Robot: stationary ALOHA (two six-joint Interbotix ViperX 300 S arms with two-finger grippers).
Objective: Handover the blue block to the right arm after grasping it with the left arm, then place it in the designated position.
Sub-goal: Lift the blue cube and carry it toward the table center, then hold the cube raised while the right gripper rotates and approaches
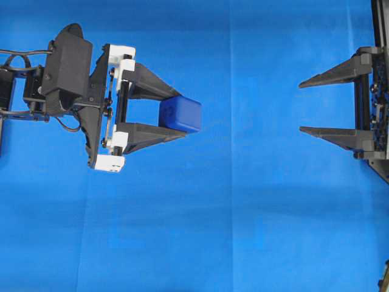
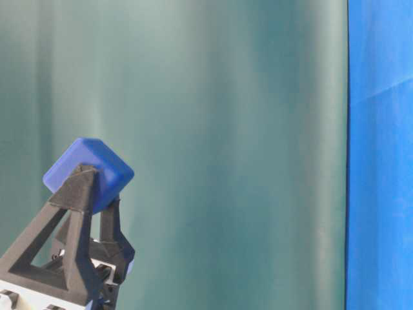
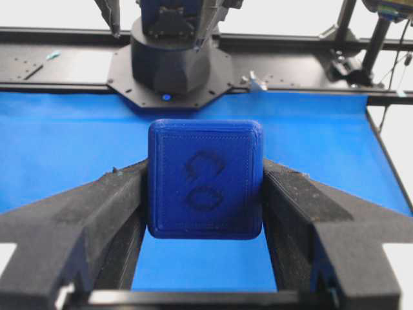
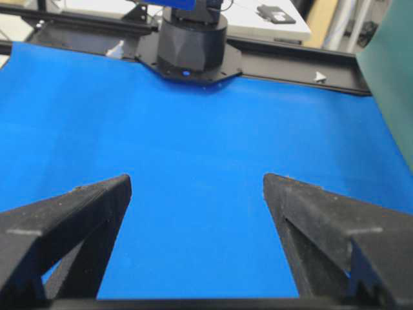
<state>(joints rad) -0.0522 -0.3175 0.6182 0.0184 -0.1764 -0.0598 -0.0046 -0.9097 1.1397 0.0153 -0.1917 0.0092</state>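
surface: blue cloth (image 1: pixel 243 213) over tabletop, faint creases | backdrop: green curtain (image 2: pixel 226 129), hanging folds | far edge: black metal rail (image 3: pixel 64 61) with mounting holes
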